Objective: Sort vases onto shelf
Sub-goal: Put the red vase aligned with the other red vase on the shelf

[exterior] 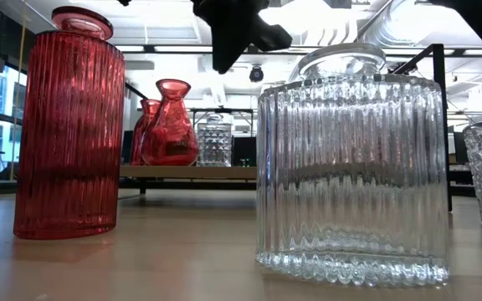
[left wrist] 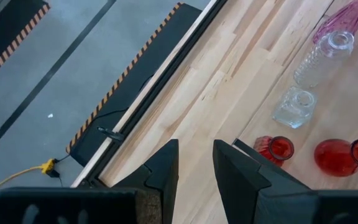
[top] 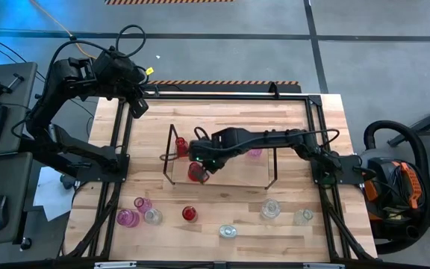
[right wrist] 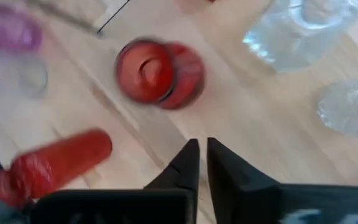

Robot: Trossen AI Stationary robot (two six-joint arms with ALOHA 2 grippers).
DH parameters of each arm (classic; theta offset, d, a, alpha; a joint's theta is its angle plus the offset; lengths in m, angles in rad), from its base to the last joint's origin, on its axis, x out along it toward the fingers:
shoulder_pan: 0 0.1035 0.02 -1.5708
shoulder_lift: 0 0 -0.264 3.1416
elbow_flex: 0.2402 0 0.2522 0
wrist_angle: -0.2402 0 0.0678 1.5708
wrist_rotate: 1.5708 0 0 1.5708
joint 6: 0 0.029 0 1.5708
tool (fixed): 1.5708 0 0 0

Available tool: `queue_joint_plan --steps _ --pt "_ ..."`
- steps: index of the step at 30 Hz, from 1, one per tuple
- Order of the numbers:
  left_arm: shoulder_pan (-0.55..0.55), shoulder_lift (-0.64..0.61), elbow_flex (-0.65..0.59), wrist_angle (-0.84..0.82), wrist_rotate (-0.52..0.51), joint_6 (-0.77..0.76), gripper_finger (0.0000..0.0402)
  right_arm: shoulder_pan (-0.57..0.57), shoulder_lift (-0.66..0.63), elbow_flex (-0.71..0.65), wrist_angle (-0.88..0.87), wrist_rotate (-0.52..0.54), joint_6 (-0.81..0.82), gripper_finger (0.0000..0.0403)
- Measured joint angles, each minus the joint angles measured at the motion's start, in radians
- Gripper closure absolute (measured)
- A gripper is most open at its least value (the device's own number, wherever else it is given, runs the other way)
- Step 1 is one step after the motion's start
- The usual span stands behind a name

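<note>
Over the middle of the table, above the shelf [top: 219, 161], the right gripper [top: 198, 152] hangs with its two dark fingers [right wrist: 188, 163] pressed nearly together and nothing between them, clenched on air. Just beneath it on the shelf's left end sit two red vases: one squat red vase [top: 195, 172] at the near edge, and a second red vase [top: 181, 147] tucked against the black wire frame at the far left. A pink vase [top: 254, 152] rests on the shelf to the right of the arm (partly hidden by it). Off at the far left corner of the table, the left gripper [top: 139, 107] waits above the black frame edge, its fingers [left wrist: 163, 171] parted with a clear gap and holding nothing. Along the near side of the table the unsorted vases are strung out: a pair of pink vases [top: 132, 213] and a clear one [top: 153, 217] at the left, a ribbed red vase [top: 189, 214] beside them, then a clear ribbed vase [top: 228, 232], another clear vase [top: 271, 208] and one more clear vase [top: 303, 217] toward the right.
</note>
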Motion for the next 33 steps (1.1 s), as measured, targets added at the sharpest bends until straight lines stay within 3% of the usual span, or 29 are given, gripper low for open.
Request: queue_joint_plan --steps 5,13,17,33 --pt "0.0 0.0 0.0 0.0 0.0 0.01 0.0312 0.016 0.001 -0.045 -0.011 -0.025 -0.13 0.0396" --pt "0.0 0.0 0.0 0.0 0.0 0.016 0.0312 -0.007 0.0 -0.049 0.012 -0.181 -0.448 0.0402" --pt "0.0 -0.004 0.0 0.0 0.0 0.016 0.0312 -0.014 0.0 -0.049 0.009 -0.198 -0.577 0.0402" --pt "0.0 -0.026 0.0 0.0 0.001 -0.011 0.0312 -0.089 0.001 -0.049 0.116 -0.244 -0.709 0.0403"
